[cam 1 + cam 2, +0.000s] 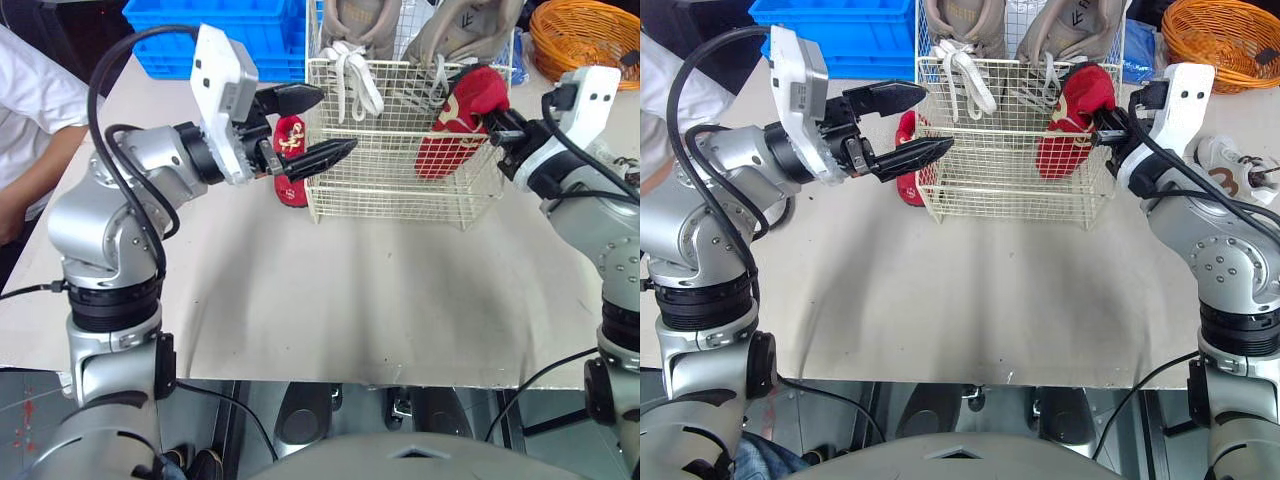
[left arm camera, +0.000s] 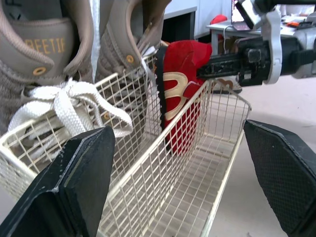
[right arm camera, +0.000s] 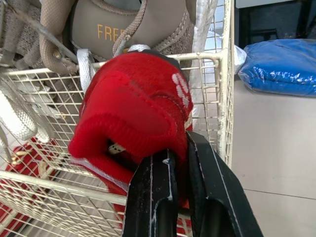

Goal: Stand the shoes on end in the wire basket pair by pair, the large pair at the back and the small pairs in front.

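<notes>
Fingers [image 3: 153, 197] of the right gripper [image 1: 500, 125] are pinching the red shoe [image 1: 455, 130] by its collar, so it's standing on end at the right end of the wire basket's [image 1: 400, 190] middle compartment. Left gripper [image 1: 337, 120] is gaping wide by the basket's left side, with a second red shoe [image 1: 290, 165] sitting just outside the wire.

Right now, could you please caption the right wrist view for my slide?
Right gripper shut on a small red fabric shoe inside the cream wire basket, in front of beige lace-up sneakers.

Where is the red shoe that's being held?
The red shoe is pinched in the right claw at the wire basket's right end, in front of the tan sneakers.
</notes>
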Robot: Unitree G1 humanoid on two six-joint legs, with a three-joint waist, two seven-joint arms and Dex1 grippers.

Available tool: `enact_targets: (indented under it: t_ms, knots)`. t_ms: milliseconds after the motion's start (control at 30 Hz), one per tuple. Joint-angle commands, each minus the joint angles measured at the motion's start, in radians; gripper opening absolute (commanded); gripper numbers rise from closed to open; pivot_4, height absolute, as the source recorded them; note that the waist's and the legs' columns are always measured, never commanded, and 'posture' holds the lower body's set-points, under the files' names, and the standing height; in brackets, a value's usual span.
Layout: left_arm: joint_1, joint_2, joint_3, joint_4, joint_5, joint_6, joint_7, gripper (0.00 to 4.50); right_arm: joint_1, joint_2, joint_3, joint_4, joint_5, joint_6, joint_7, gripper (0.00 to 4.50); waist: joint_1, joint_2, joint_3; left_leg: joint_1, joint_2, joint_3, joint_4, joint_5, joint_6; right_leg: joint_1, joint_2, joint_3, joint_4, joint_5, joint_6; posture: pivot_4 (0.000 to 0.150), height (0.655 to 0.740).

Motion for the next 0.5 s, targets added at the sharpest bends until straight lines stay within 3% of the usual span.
enact_targets:
  t_ms: [33, 233, 267, 500]
  knots:
    - [-0.005, 0.015, 0.022, -0.038, -0.018, -0.007, 0.01, 4.5, -0.005, -0.001, -0.047, -0.025, -0.015, 0.035, -0.004, 1.38, 0.001, 0.0, 0.0, 0.0, 0.0, 0.0, 0.0, 0.0, 0.0, 0.0, 0.0, 0.0, 0.0, 0.0, 0.0, 0.15, 0.686]
    - [0.009, 0.031, 0.024, -0.017, -0.007, -0.021, 0.0, 4.5, 0.001, -0.035, -0.104, -0.058, -0.016, 0.07, 0.008, 4.26, 0.01, 0.0, 0.0, 0.0, -0.001, 0.0, 0.0, 0.0, 0.0, 0.0, 0.0, 0.0, 0.0, 0.0, 0.0, 0.15, 0.686]
    - [0.011, 0.035, 0.025, -0.011, -0.005, -0.024, -0.003, 4.5, 0.004, -0.044, -0.114, -0.065, -0.016, 0.078, 0.011, 4.45, 0.012, 0.0, 0.0, 0.0, -0.001, 0.0, 0.001, 0.0, 0.0, 0.0, 0.0, 0.0, 0.0, 0.0, 0.0, 0.15, 0.686]
    - [0.036, 0.07, 0.033, 0.085, 0.04, -0.083, -0.027, 4.5, 0.038, -0.107, -0.204, -0.112, 0.012, 0.122, 0.044, 4.45, 0.007, 0.0, 0.0, 0.0, 0.0, 0.0, 0.0, 0.0, 0.0, 0.0, 0.0, 0.0, 0.0, 0.0, 0.0, 0.15, 0.686]
